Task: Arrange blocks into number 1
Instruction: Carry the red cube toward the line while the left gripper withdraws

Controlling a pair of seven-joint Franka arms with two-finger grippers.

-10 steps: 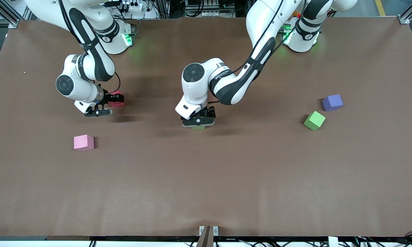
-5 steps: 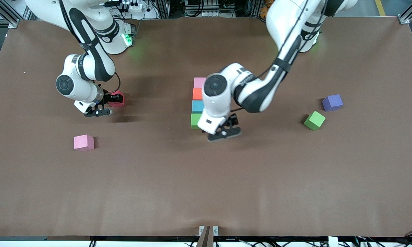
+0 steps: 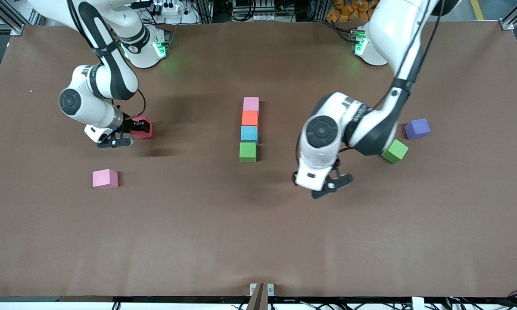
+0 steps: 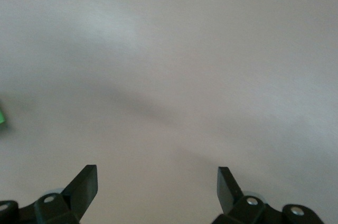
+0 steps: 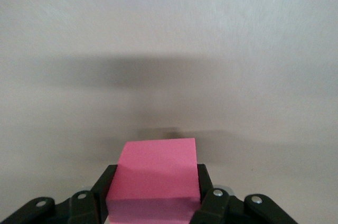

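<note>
Nearby, purple cube [image 3: 417,128] beside stray green block [image 3: 394,151].

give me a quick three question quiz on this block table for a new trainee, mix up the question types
1. True or false: the right tool is shut on the red block.
2. How many blocks form the line in the middle of the table?
3. Which block in the line is nearest the front camera: A pink, B orange, C green?

Key: 1 true. 2 four: pink block, orange block, blue block, green block. 3 C.
</note>
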